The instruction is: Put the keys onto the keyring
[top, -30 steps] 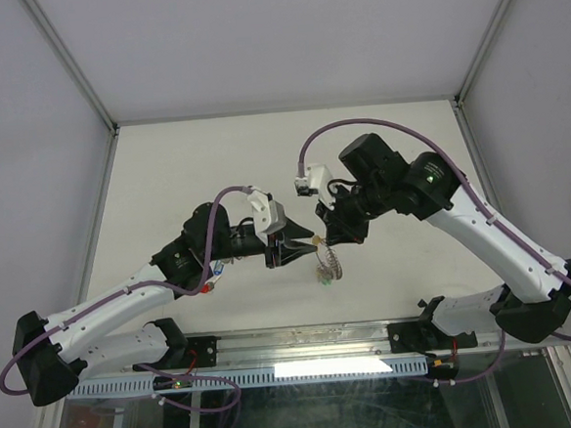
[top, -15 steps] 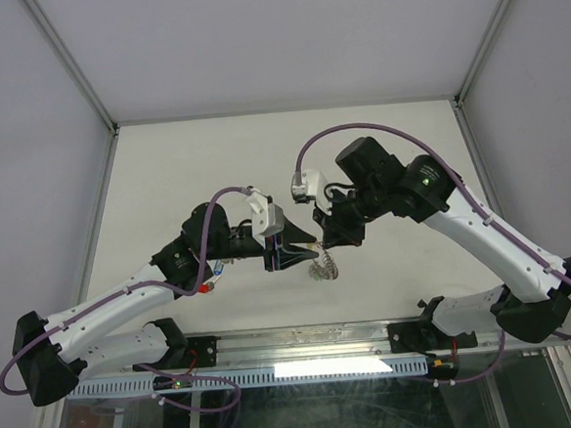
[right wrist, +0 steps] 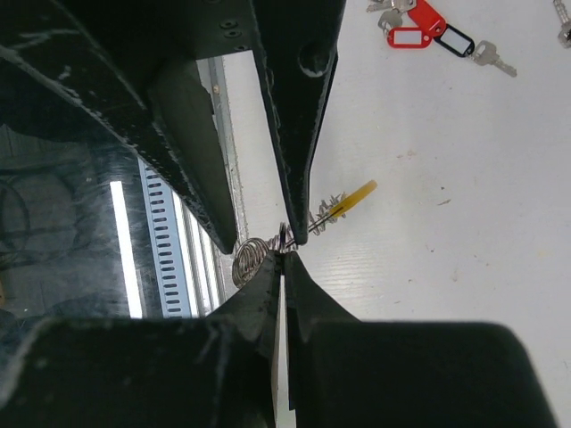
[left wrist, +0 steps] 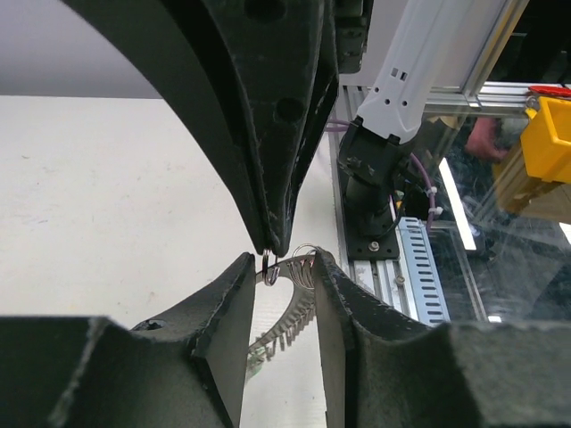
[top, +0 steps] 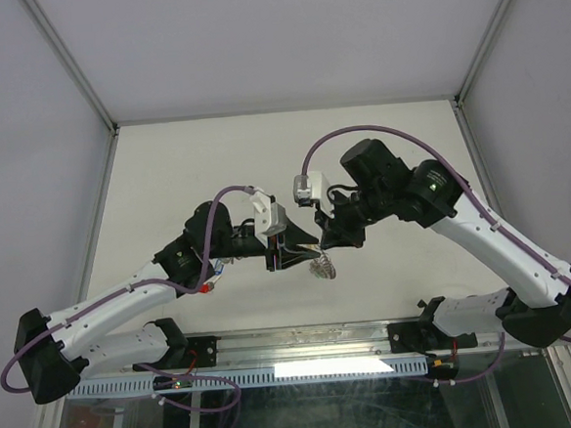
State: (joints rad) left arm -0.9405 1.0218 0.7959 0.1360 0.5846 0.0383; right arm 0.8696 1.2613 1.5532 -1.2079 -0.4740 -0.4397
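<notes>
A coil of silver rings hangs below the left gripper (left wrist: 284,260), whose fingers are closed across the coil's head and its stacked rings (left wrist: 304,265). The right gripper (right wrist: 285,257) is shut, pinching the thin silver keyring (left wrist: 267,266) at its fingertips, right against the left finger. A yellow tag (right wrist: 353,197) pokes out behind the coil, and the stacked rings (right wrist: 247,262) sit beside the right tips. From above, both grippers (top: 306,254) (top: 324,245) meet over the near middle of the table, the coil (top: 322,266) hanging just under them.
Loose keys with red tags (right wrist: 413,24) and a dark-rimmed tag (right wrist: 456,42) lie on the white table; from above they sit under the left forearm (top: 205,286). The metal rail (top: 305,348) runs along the near edge, and frame posts (top: 98,203) border the table.
Both grippers have drifted slightly together at the same height, carrying the coil of rings with them. The right wrist has turned a little. Neither grip has changed.
</notes>
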